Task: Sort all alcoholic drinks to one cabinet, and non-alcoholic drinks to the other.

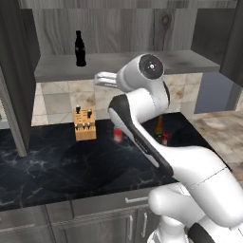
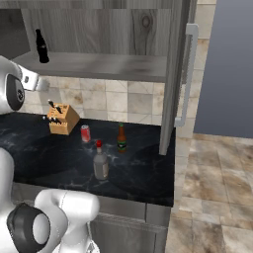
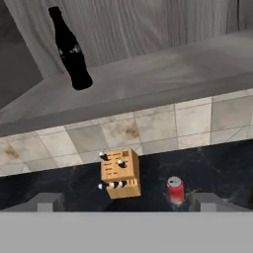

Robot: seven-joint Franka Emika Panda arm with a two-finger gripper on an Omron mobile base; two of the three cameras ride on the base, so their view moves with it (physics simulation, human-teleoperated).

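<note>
The black cola bottle [image 1: 80,49] [image 2: 42,47] [image 3: 70,52] stands upright on the open cabinet's lower shelf [image 1: 128,64] at its left end. My gripper [image 1: 100,79] [image 2: 39,83] [image 3: 127,202] hangs open and empty in front of that shelf, right of the bottle and above the counter. Below on the dark counter stands the red soda can [image 2: 85,133] [image 3: 175,189] [image 1: 117,135]. Right of it are the slim green-brown bottle [image 2: 121,138] [image 1: 159,127] and, nearer the front edge, the stouter clear-grey bottle [image 2: 101,162], of which the left base view shows little more than its red cap [image 1: 165,138] behind my arm.
A wooden knife block [image 1: 85,124] [image 2: 62,118] [image 3: 120,174] stands on the counter left of the can. An open cabinet door [image 2: 174,74] with a long handle hangs at the counter's right end. Another dark door [image 1: 14,76] stands open on the left.
</note>
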